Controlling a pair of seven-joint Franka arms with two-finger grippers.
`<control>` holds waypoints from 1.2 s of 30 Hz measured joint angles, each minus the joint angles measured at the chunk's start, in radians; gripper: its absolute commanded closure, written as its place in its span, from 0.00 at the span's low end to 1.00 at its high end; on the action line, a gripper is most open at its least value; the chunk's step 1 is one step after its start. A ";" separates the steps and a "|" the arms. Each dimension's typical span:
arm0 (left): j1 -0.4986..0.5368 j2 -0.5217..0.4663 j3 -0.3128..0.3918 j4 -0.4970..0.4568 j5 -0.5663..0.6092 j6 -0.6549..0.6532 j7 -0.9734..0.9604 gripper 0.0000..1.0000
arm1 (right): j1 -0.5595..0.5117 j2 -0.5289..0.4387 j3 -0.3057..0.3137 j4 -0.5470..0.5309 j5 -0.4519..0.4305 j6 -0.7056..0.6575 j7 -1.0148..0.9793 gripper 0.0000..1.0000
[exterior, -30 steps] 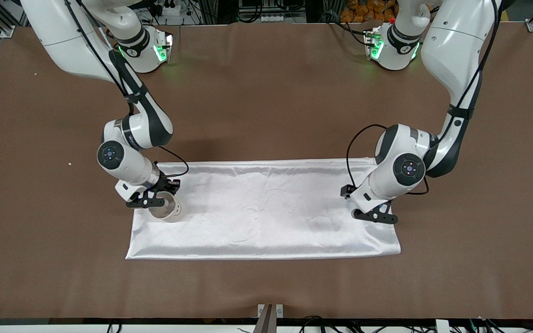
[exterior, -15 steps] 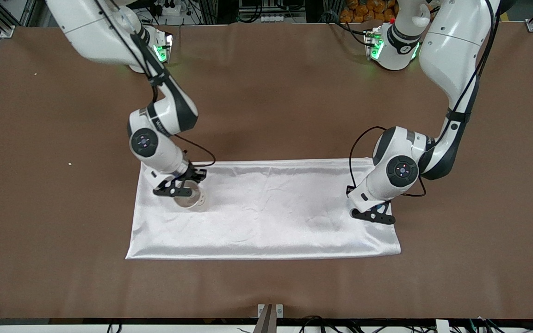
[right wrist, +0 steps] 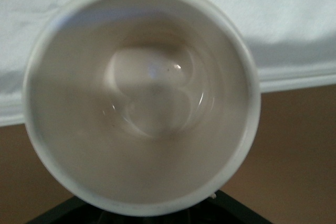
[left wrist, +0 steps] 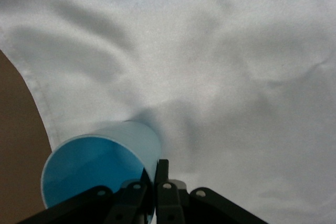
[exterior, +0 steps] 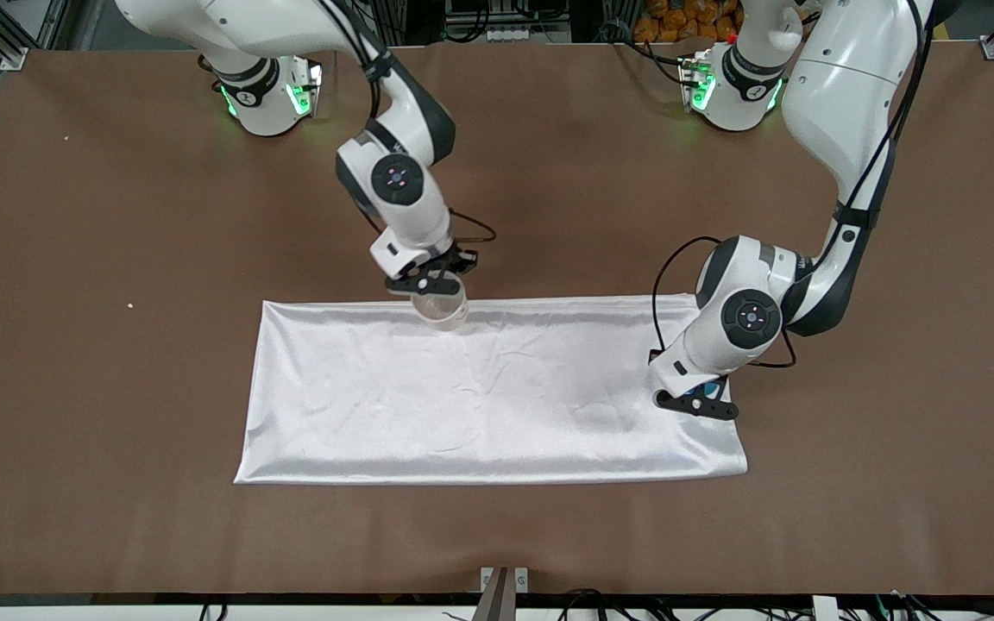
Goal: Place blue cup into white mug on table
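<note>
My right gripper [exterior: 430,281] is shut on the rim of the white mug [exterior: 442,310] and holds it over the edge of the white cloth [exterior: 497,397] that lies farther from the front camera. In the right wrist view the mug's cream inside [right wrist: 142,98] fills the frame and is empty. My left gripper [exterior: 695,404] is over the cloth's end toward the left arm. It is shut on the rim of the blue cup [left wrist: 100,166], one finger [left wrist: 163,169] outside the wall. In the front view only a sliver of the blue cup [exterior: 706,402] shows under the gripper.
The white satin cloth lies spread on the brown table [exterior: 117,388], which shows bare all round it. A small pale speck [exterior: 129,304] lies on the table toward the right arm's end.
My right arm has carried the mug from the cloth's end toward the right arm across to the middle of the cloth's edge farther from the front camera. The left gripper has barely moved.
</note>
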 measured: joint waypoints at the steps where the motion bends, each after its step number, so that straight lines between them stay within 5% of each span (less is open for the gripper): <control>1: 0.000 0.000 0.000 0.002 0.000 0.000 0.000 1.00 | 0.012 0.000 0.000 -0.001 0.000 0.000 0.015 1.00; 16: 0.013 -0.098 0.005 0.029 0.001 -0.042 0.000 1.00 | 0.163 0.005 -0.002 -0.005 -0.077 0.000 0.266 1.00; 36: 0.019 -0.469 0.006 0.035 0.001 -0.482 0.003 1.00 | 0.255 0.076 -0.003 -0.015 -0.141 0.048 0.433 1.00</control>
